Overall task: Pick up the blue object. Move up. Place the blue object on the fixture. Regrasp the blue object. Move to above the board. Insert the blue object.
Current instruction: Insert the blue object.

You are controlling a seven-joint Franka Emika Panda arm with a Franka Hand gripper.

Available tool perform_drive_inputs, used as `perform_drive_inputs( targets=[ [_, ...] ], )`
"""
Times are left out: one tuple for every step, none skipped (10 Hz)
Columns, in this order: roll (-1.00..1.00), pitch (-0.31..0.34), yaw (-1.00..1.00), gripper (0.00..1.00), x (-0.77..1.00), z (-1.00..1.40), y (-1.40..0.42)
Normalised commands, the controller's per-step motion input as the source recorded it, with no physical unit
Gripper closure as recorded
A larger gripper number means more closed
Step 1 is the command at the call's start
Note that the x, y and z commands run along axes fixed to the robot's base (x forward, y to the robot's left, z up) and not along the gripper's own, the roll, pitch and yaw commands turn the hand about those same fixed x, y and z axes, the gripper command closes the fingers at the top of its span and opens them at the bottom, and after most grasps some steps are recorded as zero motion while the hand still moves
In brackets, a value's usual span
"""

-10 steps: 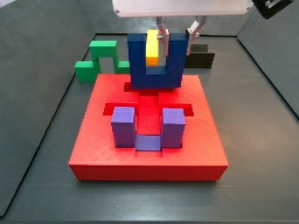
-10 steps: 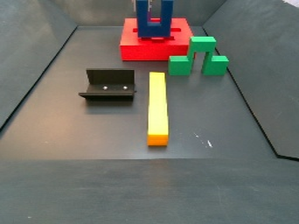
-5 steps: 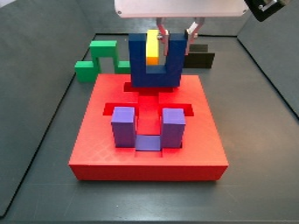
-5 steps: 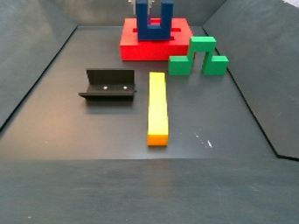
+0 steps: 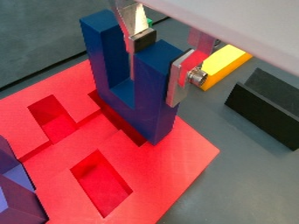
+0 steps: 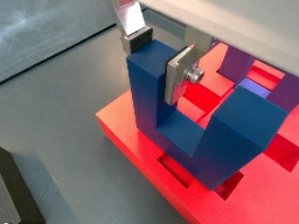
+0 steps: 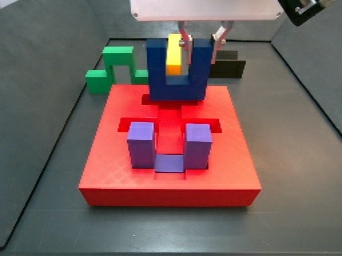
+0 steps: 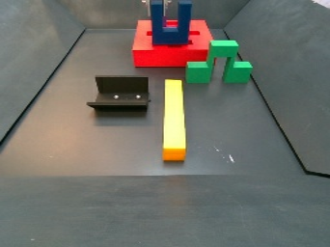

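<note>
Side views show the board [image 7: 167, 150] as the largest item, filling the centre of one frame and lying at top centre of the other [image 8: 169, 48]. The blue object [image 7: 177, 72] stands upright at the board's far edge, prongs up, its base still above a recess. A purple block [image 7: 168, 146] sits in the near recess. The yellow bar [image 8: 175, 118] lies on the table at centre frame, the green block [image 8: 219, 64] at upper right, the fixture [image 8: 120, 95] at centre left.

The pincer [image 5: 162, 63] is closed on one prong of the blue object; silver finger plates [image 6: 181, 73] press both faces of it in both wrist views.

Change over the last second: almost none. The blue object sits marginally lower, if at all. Judgement: insertion has not yet begun. Aligning the blue object and lowering it into the recess is the likely next step.
</note>
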Motion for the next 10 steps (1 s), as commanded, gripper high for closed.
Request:
perform_drive_inputs(
  targets=[
    [-0.13, -0.059, 0.0, 1.0, -0.08, 0.0, -0.13],
    [-0.07, -0.063, 0.0, 1.0, -0.11, 0.0, -0.13],
    [-0.04, -0.051, 0.0, 1.0, -0.08, 0.0, -0.07],
    [-0.06, -0.069, -0.02, 1.0, -0.14, -0.05, 0.0],
    [-0.07, -0.083, -0.1, 1.0, -0.19, -0.11, 0.0],
    [-0.05, -0.076, -0.18, 1.0, -0.19, -0.12, 0.0],
    [-0.05, -0.067, -0.17, 1.0, -0.18, -0.12, 0.0],
    [-0.06, -0.056, -0.09, 1.0, -0.09, -0.08, 0.0],
    [-0.06, -0.061, -0.08, 1.0, -0.06, -0.08, 0.0],
    [-0.06, -0.061, -0.06, 1.0, -0.03, -0.1, 0.0]
  ],
)
